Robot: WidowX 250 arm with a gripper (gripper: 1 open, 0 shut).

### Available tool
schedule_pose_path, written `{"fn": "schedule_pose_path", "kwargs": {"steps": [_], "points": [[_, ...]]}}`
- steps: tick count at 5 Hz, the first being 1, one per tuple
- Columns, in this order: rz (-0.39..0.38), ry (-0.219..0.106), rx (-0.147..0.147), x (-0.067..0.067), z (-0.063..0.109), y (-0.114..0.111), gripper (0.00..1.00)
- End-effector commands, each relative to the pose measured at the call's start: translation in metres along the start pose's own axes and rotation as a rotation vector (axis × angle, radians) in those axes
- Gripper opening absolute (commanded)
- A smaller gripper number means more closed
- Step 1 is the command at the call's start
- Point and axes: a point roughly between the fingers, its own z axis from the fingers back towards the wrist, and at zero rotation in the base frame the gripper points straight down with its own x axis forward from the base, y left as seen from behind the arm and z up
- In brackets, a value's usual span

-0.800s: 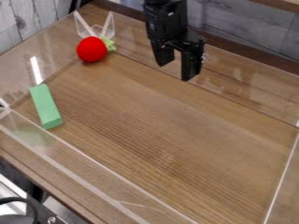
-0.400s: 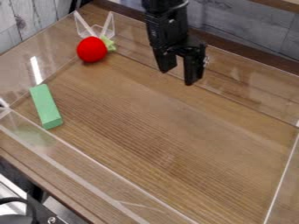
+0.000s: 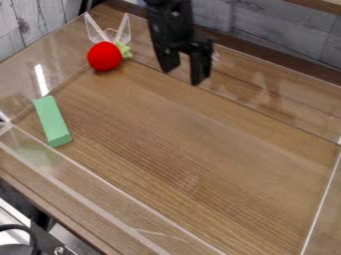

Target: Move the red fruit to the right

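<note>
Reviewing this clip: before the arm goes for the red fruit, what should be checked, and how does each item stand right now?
1. Small glossy red round toy fruit unobstructed from above: ok.
2. Black gripper empty, fingers apart: ok.
3. Gripper positioned over the fruit: not ok, it hangs to the fruit's right.
4. Wooden tabletop right of the fruit free for placing: ok.
5. Flat green rectangular block away from the path: ok, near the left wall.
6. Fruit clear of the transparent back corner wall: cannot tell.
</note>
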Motion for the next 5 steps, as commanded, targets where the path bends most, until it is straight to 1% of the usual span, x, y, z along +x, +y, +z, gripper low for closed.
{"fn": "schedule_pose_path", "kwargs": {"steps": [1,2,3,4,5], "points": [[-0.026,-0.062,0.033,0.015,0.019,0.037,1.00],[-0.091,-0.069,0.062,0.026,0.019,0.065,1.00],[-0.114,-0.064,0.062,0.033,0.013,0.083,1.00],[-0.145,-0.053,0.075,0.040,0.009,0.098,1.00],[-0.144,-0.039,0.081,0.047,0.004,0.106,1.00]]}}
